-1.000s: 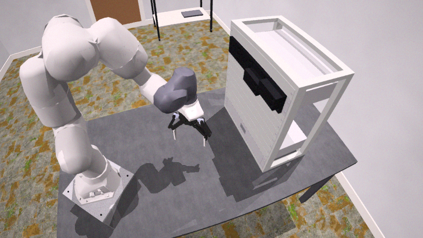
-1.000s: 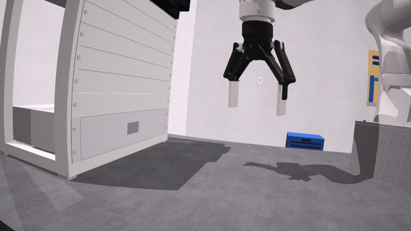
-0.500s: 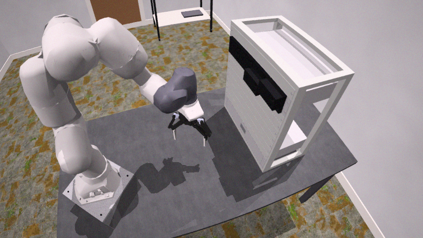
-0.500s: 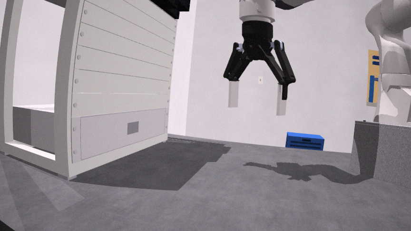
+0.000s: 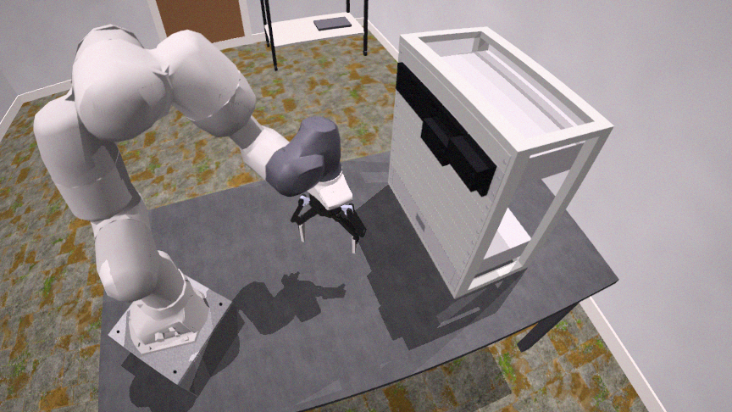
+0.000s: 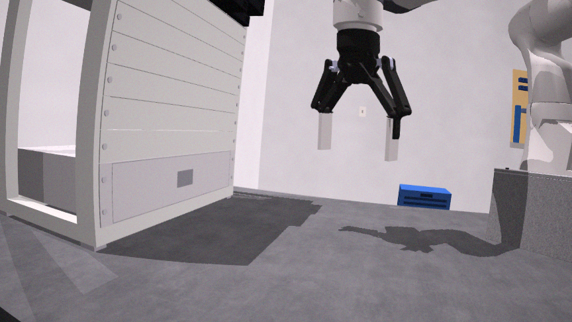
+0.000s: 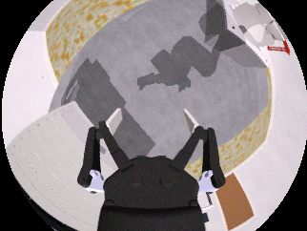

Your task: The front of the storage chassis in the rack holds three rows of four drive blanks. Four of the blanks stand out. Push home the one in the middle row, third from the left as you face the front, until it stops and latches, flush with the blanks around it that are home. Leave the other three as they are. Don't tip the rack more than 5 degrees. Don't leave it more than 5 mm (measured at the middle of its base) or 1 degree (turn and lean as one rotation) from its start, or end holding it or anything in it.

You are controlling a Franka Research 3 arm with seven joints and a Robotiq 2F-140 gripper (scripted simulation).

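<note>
The white rack (image 5: pixel 460 214) (image 6: pixel 159 100) (image 7: pixel 45 158) stands on the right side of the dark table (image 5: pixel 307 332). The black storage chassis (image 5: pixel 414 91) (image 6: pixel 239 8) sits near the top of the rack's front. Black blanks (image 5: pixel 473 164) stand out from it toward the near end, and another protruding block (image 5: pixel 435 136) shows beside them. I cannot tell the rows apart from here. My gripper (image 5: pixel 327 242) (image 6: pixel 357 150) (image 7: pixel 152 114) is open and empty. It points down, hangs above the table in front of the rack, and is well below the chassis and apart from the rack.
The lower front of the rack is closed with pale panels (image 6: pixel 167 184). The arm's base (image 5: pixel 163 327) (image 6: pixel 531 208) is at the table's near left. A blue box (image 6: pixel 424 196) lies on the floor beyond the table. The table edge is close behind the rack.
</note>
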